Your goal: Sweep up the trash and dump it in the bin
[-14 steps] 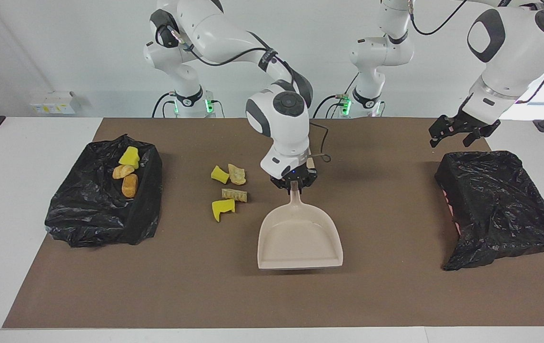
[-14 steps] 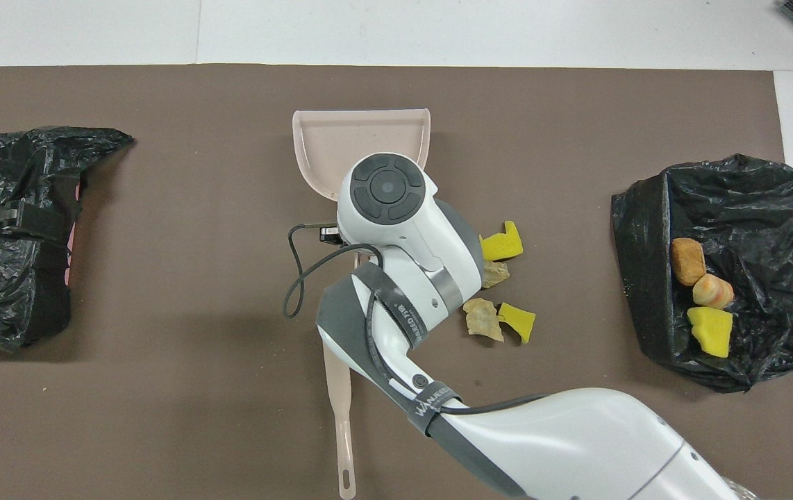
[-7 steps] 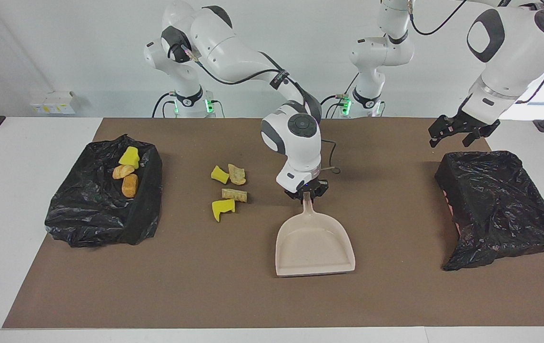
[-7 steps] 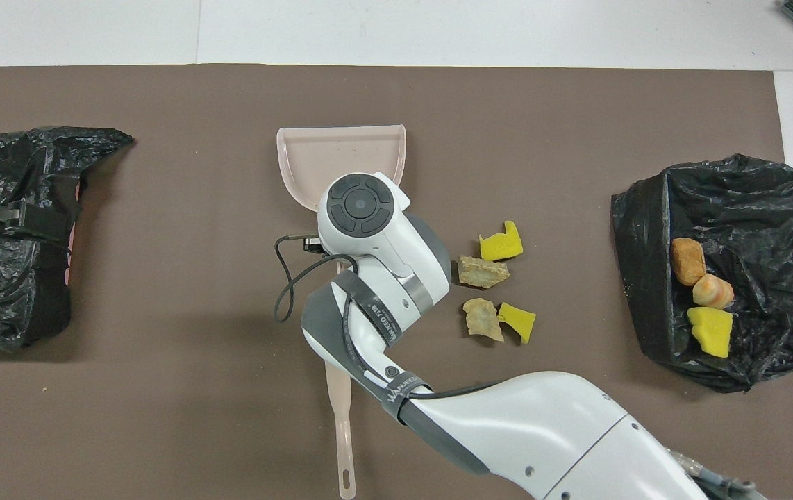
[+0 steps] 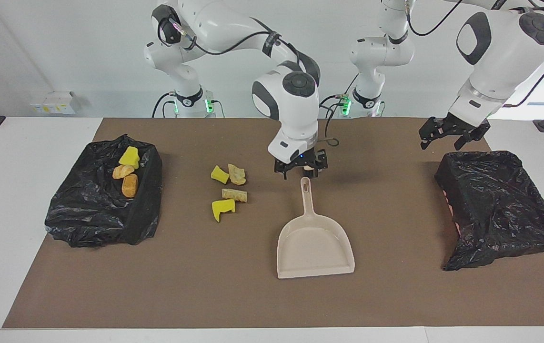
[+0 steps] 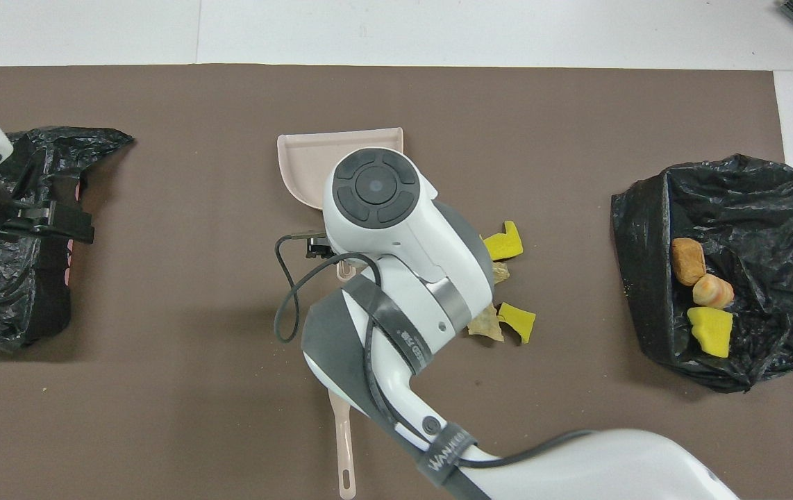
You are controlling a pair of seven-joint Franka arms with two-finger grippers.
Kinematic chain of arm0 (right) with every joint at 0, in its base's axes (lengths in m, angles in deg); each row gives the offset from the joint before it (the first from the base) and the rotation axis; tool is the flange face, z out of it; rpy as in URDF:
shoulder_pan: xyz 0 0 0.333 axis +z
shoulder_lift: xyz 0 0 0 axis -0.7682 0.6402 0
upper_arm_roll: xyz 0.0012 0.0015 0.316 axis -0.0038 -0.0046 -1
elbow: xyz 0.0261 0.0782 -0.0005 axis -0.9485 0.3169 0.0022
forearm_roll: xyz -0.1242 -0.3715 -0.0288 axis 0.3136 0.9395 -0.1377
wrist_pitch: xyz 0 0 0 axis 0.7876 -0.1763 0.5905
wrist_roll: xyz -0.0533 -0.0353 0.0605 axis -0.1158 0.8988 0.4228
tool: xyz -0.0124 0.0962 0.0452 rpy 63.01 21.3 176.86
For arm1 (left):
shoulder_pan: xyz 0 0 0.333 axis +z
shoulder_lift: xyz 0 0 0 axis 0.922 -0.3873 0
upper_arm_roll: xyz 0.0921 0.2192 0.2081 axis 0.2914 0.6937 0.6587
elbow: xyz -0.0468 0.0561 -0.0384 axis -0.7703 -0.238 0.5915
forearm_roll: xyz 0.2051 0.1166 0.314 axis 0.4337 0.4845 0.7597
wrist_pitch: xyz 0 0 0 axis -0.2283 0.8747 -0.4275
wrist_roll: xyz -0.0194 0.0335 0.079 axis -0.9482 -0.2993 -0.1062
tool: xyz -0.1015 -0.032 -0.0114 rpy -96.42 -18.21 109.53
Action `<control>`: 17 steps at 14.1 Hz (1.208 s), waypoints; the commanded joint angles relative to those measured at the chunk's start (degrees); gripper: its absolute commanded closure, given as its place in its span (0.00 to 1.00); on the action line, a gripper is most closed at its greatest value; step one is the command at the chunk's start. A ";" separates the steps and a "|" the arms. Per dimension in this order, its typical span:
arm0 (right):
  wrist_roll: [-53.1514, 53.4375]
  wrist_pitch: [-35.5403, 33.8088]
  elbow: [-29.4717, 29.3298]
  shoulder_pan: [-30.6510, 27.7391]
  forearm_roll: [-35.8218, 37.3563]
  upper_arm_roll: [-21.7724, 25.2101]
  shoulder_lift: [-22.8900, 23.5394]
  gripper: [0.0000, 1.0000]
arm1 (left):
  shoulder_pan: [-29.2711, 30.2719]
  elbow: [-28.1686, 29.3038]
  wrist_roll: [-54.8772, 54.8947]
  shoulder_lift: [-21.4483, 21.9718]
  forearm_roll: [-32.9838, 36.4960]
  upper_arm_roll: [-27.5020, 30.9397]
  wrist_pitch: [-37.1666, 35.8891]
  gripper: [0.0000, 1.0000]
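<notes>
Two black bin bags [image 5: 103, 193] [image 5: 498, 207] sit at the table's [image 5: 396, 295] ends; one holds three trash scraps [image 5: 128, 170]. The dustpan [image 5: 314, 240] lies free under the wide-open right tool [image 5: 300, 172]. The left tool [image 5: 453, 136], open, hangs over the other bag. Four scraps [image 5: 228, 188] lie beside the dustpan's handle.

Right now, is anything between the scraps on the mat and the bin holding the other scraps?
Nothing visible. The four scraps lie on bare mat, and the stretch to the bin is open. The dustpan lies toward the left arm's end.
</notes>
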 commanded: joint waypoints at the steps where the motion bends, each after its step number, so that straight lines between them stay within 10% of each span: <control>1: -5.15 -2.88 13.90 -1.45 -4.32 -0.37 -12.49 0.00 | -3.74 3.12 -1.00 -0.73 0.20 0.44 5.53 0.00; 7: -5.87 6.14 35.70 5.65 -15.65 -0.37 -25.87 0.00 | -10.95 2.86 -5.56 -7.31 0.20 0.53 13.97 0.00; 17: 0.64 26.91 48.49 17.72 -17.43 -0.37 -19.57 0.01 | -23.53 -0.22 -20.05 -18.05 0.37 0.44 24.35 0.00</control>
